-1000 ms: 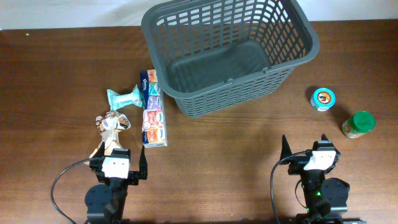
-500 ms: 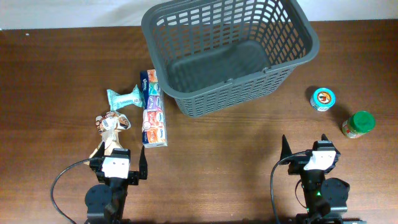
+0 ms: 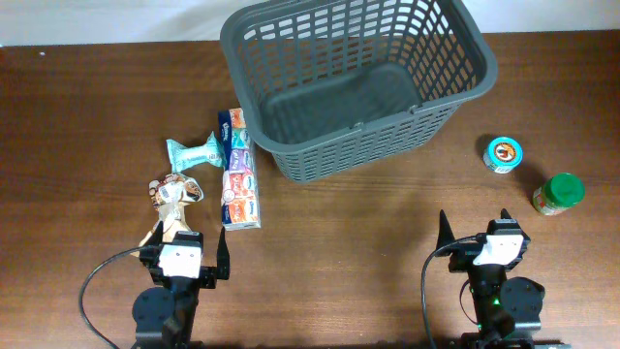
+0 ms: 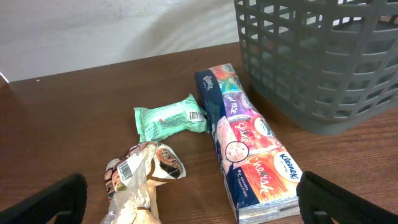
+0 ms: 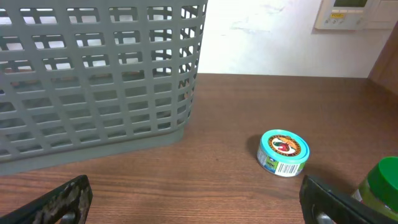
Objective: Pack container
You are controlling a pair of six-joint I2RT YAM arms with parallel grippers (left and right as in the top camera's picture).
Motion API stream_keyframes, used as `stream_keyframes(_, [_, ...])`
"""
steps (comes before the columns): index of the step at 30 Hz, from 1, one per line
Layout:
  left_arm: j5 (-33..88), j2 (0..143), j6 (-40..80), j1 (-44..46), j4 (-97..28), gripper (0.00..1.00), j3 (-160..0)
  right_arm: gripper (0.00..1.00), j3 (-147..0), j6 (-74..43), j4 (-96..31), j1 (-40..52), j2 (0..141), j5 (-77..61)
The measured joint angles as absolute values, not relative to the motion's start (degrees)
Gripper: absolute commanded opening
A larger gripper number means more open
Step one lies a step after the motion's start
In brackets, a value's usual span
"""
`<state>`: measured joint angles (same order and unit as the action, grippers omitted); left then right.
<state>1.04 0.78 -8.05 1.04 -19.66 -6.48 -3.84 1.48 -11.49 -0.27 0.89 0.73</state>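
The container (image 3: 455,92), a large dark grey slotted basket, stands empty at the back centre of the table; its wall also shows in the left wrist view (image 4: 323,68) and the right wrist view (image 5: 93,87). My left gripper (image 3: 187,250) rests open near the front left, nothing between its fingers. Just beyond it lie a crumpled snack bag (image 3: 172,199) (image 4: 140,180), a mint green packet (image 3: 194,151) (image 4: 171,118) and a long tissue pack (image 3: 239,174) (image 4: 245,149). My right gripper (image 3: 473,228) is open and empty at the front right.
A small blue-topped tub (image 3: 503,153) (image 5: 283,152) and a green-lidded jar (image 3: 559,193) (image 5: 382,183) stand right of the basket. The tissue pack's far end lies close beside the basket's left wall. Bare wood table (image 3: 349,233) lies between the arms.
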Motion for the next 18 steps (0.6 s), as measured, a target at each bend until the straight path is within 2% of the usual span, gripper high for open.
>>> stream_keyframes(6, [1.37, 0.78, -7.86, 1.04, -19.66, 0.99, -6.48, 0.99, -3.84, 1.52, -11.49, -0.27, 0.89, 0.73])
stream_keyframes(9, [5.19, 0.78, -7.46, 1.04, -19.66, 0.99, -6.48, 0.99, -3.84, 1.48, -11.49, -0.27, 0.89, 0.71])
stream_keyframes(18, [31.88, 0.78, -2.46, 1.04, -19.18, 0.99, -6.48, 0.99, -3.84, 1.43, -11.46, -0.25, 0.89, -2.37])
